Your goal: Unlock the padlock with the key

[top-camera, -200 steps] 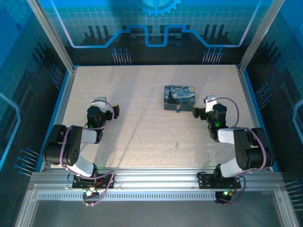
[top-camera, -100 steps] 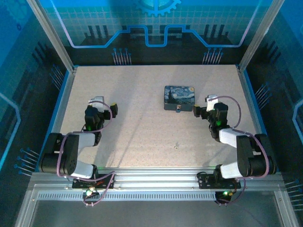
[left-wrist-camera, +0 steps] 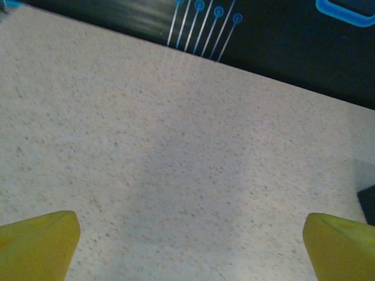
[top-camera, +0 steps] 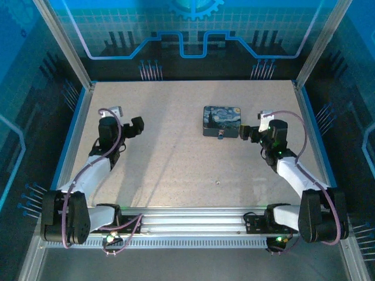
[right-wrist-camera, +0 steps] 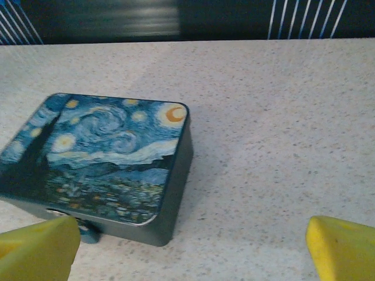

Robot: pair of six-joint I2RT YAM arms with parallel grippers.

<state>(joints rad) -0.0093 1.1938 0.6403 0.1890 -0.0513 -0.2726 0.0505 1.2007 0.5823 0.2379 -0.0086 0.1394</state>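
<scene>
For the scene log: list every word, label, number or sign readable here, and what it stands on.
No readable text anywhere.
Painted tin box: a swirly night-sky picture, no lettering.
Back wall: line graphics and a gear symbol, no words.
Padlock at the box's front: too small to show any marking.

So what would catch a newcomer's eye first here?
The rectangular blue-and-yellow swirly-painted tin box, right of centre on the speckled table, with a tiny blue padlock at its near edge. The right gripper sits just right of it, jaws open; a tiny greyish metal key lies nearer the arms.
</scene>
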